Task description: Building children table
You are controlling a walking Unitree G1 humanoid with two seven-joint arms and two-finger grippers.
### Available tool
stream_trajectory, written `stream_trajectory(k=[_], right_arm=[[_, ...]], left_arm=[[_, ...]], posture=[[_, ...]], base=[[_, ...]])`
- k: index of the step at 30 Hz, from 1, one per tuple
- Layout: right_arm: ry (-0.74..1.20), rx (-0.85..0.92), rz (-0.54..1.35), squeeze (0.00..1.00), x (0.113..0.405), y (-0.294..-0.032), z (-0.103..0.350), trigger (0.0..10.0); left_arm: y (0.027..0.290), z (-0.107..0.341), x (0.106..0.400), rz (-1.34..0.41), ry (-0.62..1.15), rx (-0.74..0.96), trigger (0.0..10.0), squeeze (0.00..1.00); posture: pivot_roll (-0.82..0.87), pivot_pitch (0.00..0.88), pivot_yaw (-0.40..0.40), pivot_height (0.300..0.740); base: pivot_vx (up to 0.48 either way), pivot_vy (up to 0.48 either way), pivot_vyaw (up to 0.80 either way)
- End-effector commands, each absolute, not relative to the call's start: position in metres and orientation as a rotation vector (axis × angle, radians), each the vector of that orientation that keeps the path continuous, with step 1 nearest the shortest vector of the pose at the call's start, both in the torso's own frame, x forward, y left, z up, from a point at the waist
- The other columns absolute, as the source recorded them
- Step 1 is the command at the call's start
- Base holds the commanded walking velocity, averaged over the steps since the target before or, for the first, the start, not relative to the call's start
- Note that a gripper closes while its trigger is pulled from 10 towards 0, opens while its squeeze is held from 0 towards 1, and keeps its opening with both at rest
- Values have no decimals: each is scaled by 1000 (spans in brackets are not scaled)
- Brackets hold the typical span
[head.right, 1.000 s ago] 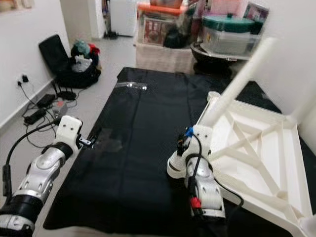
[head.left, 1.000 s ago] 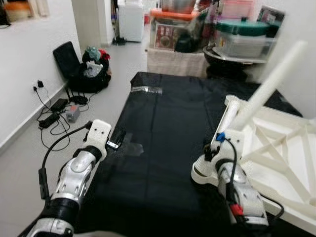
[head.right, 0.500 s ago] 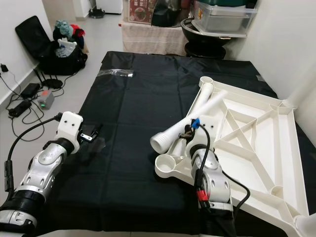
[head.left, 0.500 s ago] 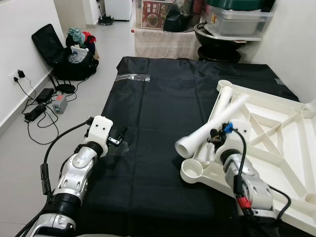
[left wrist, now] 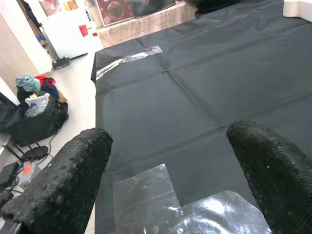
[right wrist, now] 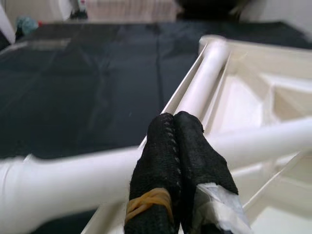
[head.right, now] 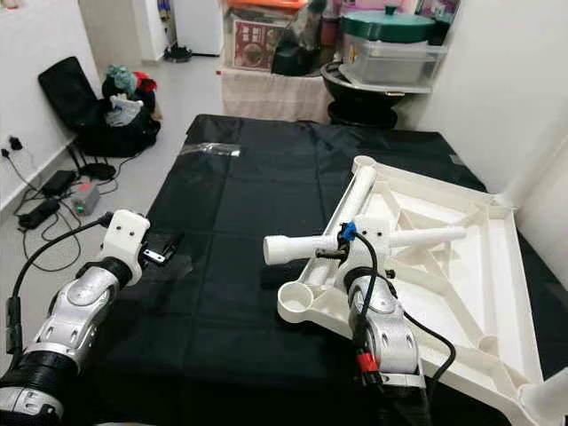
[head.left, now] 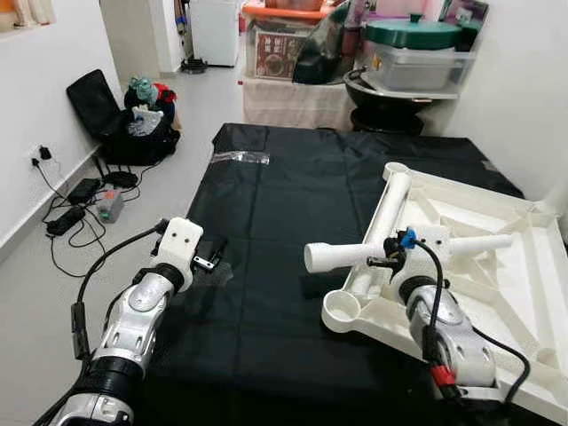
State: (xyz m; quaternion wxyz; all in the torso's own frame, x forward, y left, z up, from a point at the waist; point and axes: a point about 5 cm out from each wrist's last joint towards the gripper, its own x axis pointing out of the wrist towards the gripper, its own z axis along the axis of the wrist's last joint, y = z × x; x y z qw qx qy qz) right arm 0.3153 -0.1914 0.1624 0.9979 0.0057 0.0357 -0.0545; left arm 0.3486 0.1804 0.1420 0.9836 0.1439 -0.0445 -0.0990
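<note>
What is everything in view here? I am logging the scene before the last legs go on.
tabletop: 1, white, upside down on the mat's right side
legs: 4, white; one lying along the tabletop's edge, one lying level across it, two standing at its right corners
mat: 1, black, on a table
tape: several clear pieces, at the mat's far left and near the left gripper
bag: 1, black, by the left wall
cables: several, black, on the floor at left
boxes: several, stacked beyond the mat
left gripper: open, over the mat's left edge
right gripper: shut against the level leg

Home room, cluttered; storage bins (head.left: 417,55), fridge (head.left: 216,31), bag of clothes (head.left: 146,120), floor cables (head.left: 67,217).
</note>
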Motion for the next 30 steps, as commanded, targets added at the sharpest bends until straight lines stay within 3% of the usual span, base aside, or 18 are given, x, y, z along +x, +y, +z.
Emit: stream_trajectory(k=[1, 4, 5, 6, 7, 30], right_arm=[[30, 19, -104, 0, 317, -188, 171, 0], [29, 106, -122, 0, 317, -190, 173, 0], [31, 141, -145, 914, 317, -194, 174, 8627], [31, 141, -145, 914, 317, -194, 174, 8627], [31, 180, -162, 1000, 316, -196, 174, 10000], [-65, 598, -52, 1000, 319, -184, 211, 10000]], left_arm=[[184, 143, 350, -201, -86, 285, 10000, 0], [186, 145, 350, -205, -92, 276, 10000, 0], [187, 146, 351, -204, -95, 275, 10000, 0], [187, 146, 351, -204, -95, 275, 10000, 0], [188, 147, 351, -203, -97, 275, 10000, 0], [193, 164, 355, -210, -166, 246, 10000, 0]], posture=[[59, 0, -69, 740], [59, 0, -68, 740], [59, 0, -68, 740], [59, 0, -68, 740], [59, 0, -68, 740], [53, 0, -52, 740]], base=[[0, 0, 0], [0, 0, 0], [0, 0, 0], [0, 0, 0], [0, 0, 0], [0, 0, 0]])
